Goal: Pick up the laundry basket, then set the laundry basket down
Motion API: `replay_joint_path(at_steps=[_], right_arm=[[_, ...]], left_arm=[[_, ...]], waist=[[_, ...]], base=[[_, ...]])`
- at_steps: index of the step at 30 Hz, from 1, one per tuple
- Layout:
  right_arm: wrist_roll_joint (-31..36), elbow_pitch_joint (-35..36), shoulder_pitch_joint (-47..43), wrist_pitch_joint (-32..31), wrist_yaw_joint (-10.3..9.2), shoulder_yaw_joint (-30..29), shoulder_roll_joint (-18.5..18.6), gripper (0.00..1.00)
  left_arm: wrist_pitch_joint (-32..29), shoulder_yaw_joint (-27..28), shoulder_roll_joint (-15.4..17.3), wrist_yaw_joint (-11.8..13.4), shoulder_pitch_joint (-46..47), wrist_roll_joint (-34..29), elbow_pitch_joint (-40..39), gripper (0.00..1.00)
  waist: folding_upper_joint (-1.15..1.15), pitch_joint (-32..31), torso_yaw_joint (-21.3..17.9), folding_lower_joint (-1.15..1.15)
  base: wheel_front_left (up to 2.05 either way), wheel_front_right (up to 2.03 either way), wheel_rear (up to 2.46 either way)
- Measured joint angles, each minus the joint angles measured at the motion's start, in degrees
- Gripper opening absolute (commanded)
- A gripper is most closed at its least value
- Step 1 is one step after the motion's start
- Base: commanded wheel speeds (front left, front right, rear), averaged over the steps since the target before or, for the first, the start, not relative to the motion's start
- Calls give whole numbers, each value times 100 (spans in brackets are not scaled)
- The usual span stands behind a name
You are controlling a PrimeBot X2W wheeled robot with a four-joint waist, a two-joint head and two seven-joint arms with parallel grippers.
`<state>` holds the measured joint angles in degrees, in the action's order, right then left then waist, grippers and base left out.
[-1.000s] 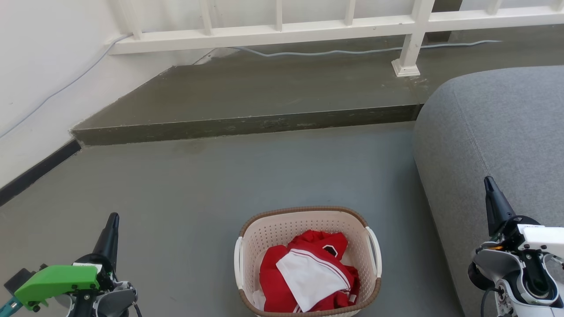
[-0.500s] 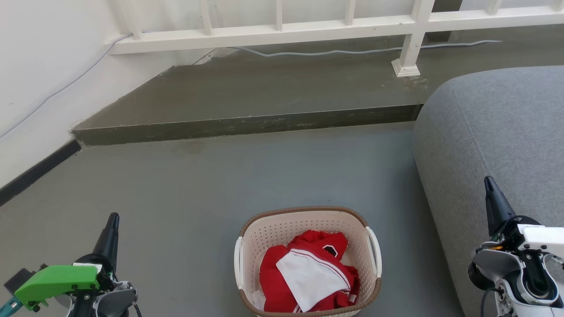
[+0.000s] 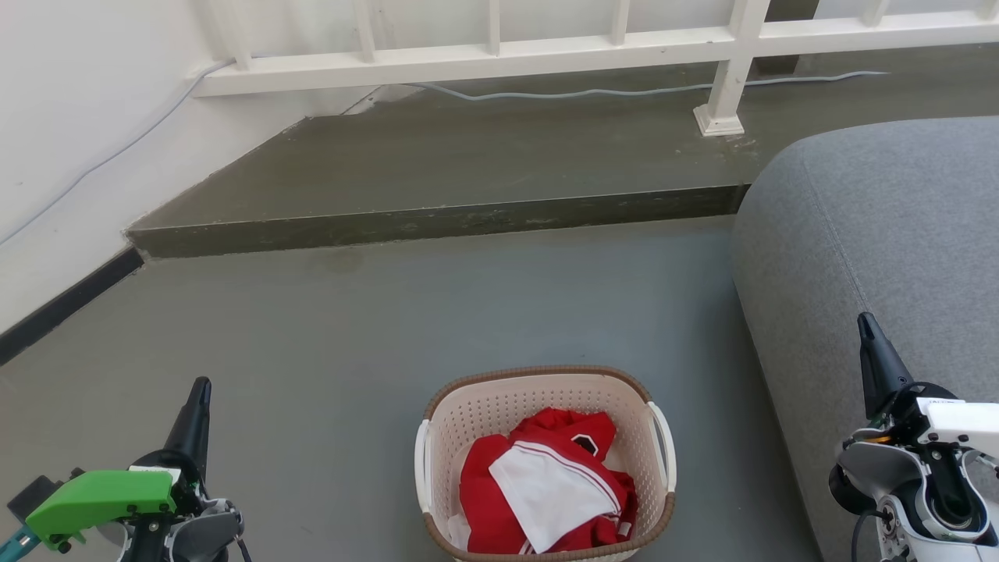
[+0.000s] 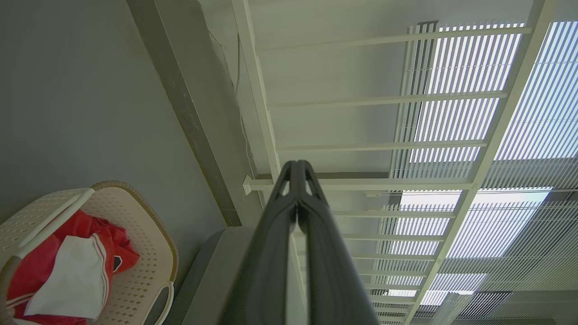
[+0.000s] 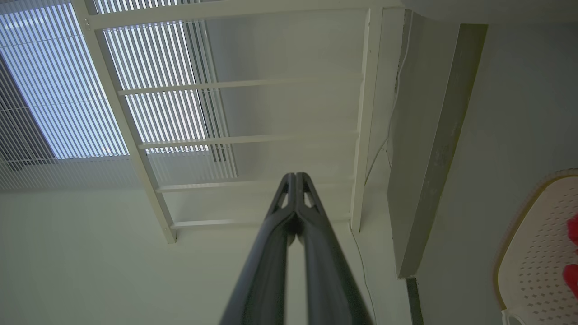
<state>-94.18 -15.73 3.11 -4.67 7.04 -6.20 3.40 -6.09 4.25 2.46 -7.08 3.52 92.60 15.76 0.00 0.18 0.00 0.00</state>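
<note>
Head view, laundry basket [image 3: 499, 412]: it sits on the grey floor [image 3: 468, 312] at the 6 o'clock edge of the view, upright, with the near rim cut off by the edge. The brown rim runs round the top, and there is one white handle [image 3: 422, 464] at its 9 o'clock side and another [image 3: 665, 445] at its 3 o'clock side. Inside lies a crumpled red garment [image 3: 484, 484] with a white panel [image 3: 550, 499] on top.

Left end effector [image 3: 201, 388]: at 7 o'clock in the view, well apart from the basket on its 9 o'clock side, fingers pointing toward 12. The left wrist view [image 4: 297, 164] shows the two dark fingers pressed together along their length, with nothing between them. The basket [image 4: 149, 225] shows at 8 o'clock in that view.

Right end effector [image 3: 865, 324]: at 4 o'clock in the head view, in front of the grey sofa [image 3: 882, 226], also well apart from the basket. The right wrist view [image 5: 295, 176] shows its fingers likewise closed tip to tip (empty). A slice of the basket wall [image 5: 533, 234] shows at 4 o'clock there.

Surroundings: a raised concrete step [image 3: 437, 222] crosses the view beyond the basket toward 12 o'clock. A white railing [image 3: 484, 55] stands on it, and a pale cable [image 3: 585, 92] runs along the railing's foot. The sofa fills the 3 o'clock side, just beside the basket but not touching it.
</note>
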Motion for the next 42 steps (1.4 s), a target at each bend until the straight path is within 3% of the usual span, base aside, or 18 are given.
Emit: replay_joint_path(at_steps=[29,30,42], right_arm=[[38,-57,-26,4,-3,-10,-21,0],[38,-122,-73,7,-7,-9,-44,100],[30,-209,-306,127,-8,51,-158,100]], left_arm=[[1,-16,-8,3,-21,0,64,0],[1,-33,-26,3,-63,0,124,100],[62,-67,-134,4,-241,-2,227,100]], waist=[[0,0,0,0],[0,0,0,0],[0,6,-4,0]], base=[[0,0,0],[0,0,0],[0,0,0]])
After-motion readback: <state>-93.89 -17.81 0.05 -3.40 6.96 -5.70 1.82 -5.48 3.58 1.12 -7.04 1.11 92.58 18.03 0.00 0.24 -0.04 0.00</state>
